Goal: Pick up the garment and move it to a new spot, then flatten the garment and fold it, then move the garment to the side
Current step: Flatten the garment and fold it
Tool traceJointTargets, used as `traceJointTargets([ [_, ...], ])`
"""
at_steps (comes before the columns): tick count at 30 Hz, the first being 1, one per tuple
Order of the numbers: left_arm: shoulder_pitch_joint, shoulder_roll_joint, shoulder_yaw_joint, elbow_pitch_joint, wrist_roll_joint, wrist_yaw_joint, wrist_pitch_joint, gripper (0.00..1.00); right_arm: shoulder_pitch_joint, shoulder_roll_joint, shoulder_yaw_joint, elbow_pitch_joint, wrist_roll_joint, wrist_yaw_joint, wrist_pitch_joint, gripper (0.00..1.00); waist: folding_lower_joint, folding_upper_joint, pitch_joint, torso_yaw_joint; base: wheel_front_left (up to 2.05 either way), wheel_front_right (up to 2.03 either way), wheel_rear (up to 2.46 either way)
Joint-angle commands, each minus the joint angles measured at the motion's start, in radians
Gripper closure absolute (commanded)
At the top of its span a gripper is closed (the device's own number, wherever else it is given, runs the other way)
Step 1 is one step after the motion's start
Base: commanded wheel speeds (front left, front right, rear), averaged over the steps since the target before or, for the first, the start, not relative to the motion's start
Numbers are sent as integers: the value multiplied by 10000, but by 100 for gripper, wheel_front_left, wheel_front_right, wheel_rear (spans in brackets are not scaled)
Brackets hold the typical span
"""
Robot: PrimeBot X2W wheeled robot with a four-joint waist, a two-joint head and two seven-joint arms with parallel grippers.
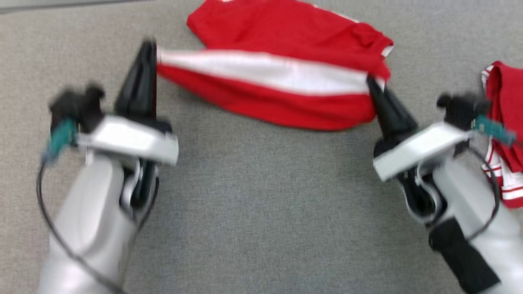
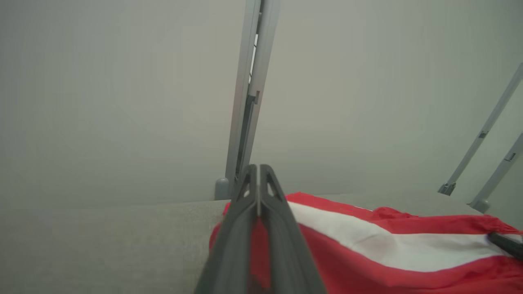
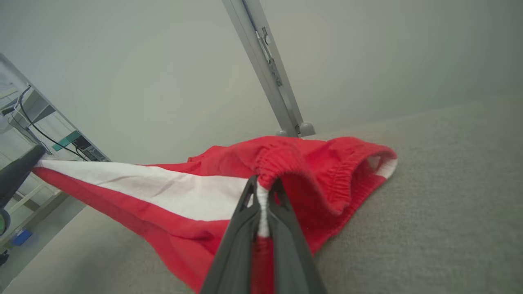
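The garment [image 1: 278, 61] is a pair of red shorts with a broad white side stripe, stretched across the grey table at the far middle. My left gripper [image 1: 152, 51] is shut on its left end, the leg hem, and my right gripper [image 1: 369, 79] is shut on the elastic waistband at its right end. The near edge hangs taut between them, lifted a little, while the far part rests on the table. In the left wrist view red cloth [image 2: 367, 245] shows between the shut fingers [image 2: 282, 228]. In the right wrist view the waistband [image 3: 286, 163] bunches just past my fingertips [image 3: 263, 181].
A second red and white garment [image 1: 504, 134] lies loosely folded at the table's right edge beside my right forearm. Grey metal posts [image 2: 249, 94] stand behind the table's far edge. Bare grey tabletop [image 1: 265, 204] spreads between my arms and toward me.
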Motion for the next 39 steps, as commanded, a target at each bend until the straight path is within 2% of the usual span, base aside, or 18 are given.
traceJointTargets([
  [1,847,183,56,-741,97,181,-25,100,603,-210,-103,-359,77,7,-14,100,0,0,-285,-44,0,0,0],
  [5,2920,441,-29,-2720,-16,593,326,100,2050,-415,-430,-1210,-182,7,-15,100,0,0,-663,-23,0,0,0],
  [10,4971,747,-78,-4798,-81,1312,1194,100,3628,-456,-972,-1843,-780,7,-15,100,0,0,-1105,37,0,0,0],
  [18,7338,1118,-389,-6770,-408,2075,2825,100,5912,-262,-1885,-2697,-1411,7,187,100,0,0,-1820,427,0,0,0],
  [25,8230,1393,-444,-7539,-638,2356,3555,100,7407,58,-2752,-3595,-1924,7,762,100,0,0,-2131,664,0,0,0],
  [30,8503,1526,-240,-7798,-744,2527,3612,100,8038,501,-3128,-4414,-2292,7,1369,100,0,0,-2133,512,0,0,0],
  [34,8161,1690,-81,-7769,-757,2425,3640,100,8124,856,-3326,-4818,-2447,7,1703,100,0,0,-2078,273,0,0,0],
  [39,7038,1863,115,-7569,-743,2146,3720,100,7712,1295,-3511,-4978,-2100,7,2020,100,0,0,-1862,-98,0,0,0],
])
